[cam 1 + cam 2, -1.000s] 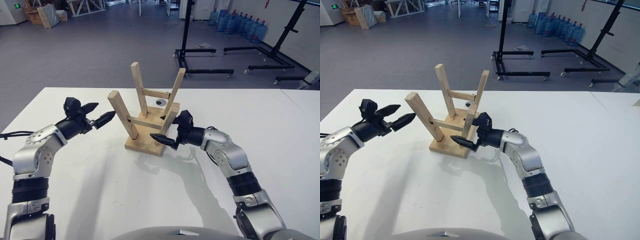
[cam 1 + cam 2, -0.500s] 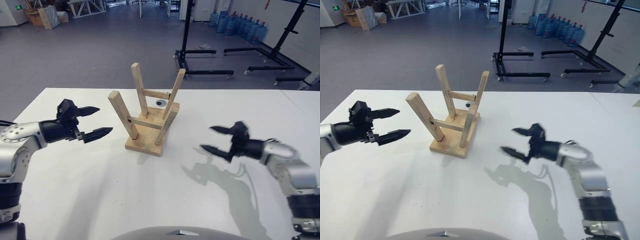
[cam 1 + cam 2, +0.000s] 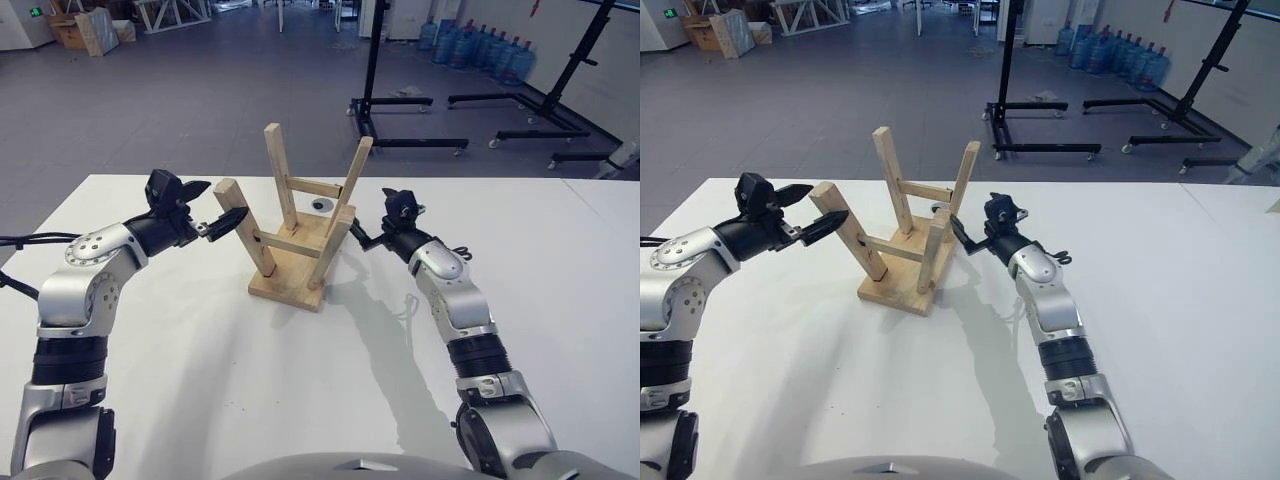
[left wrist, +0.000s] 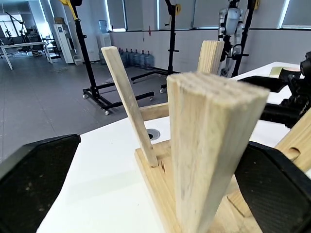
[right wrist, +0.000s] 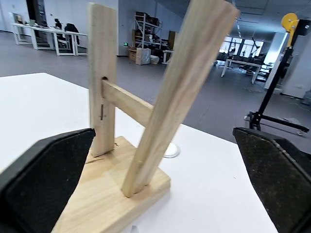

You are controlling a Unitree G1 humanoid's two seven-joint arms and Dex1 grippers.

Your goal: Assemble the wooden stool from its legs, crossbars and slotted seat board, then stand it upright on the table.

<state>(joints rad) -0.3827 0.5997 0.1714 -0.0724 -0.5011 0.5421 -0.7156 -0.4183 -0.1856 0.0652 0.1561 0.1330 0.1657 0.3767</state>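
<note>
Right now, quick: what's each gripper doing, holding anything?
Left gripper: open, straddling the near-left stool leg, not clamped.
Right gripper: open, beside a right-side leg, holding nothing.

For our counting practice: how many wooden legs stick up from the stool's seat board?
4: near left leg, far left leg, far right leg, near right leg. None seems hidden.
</note>
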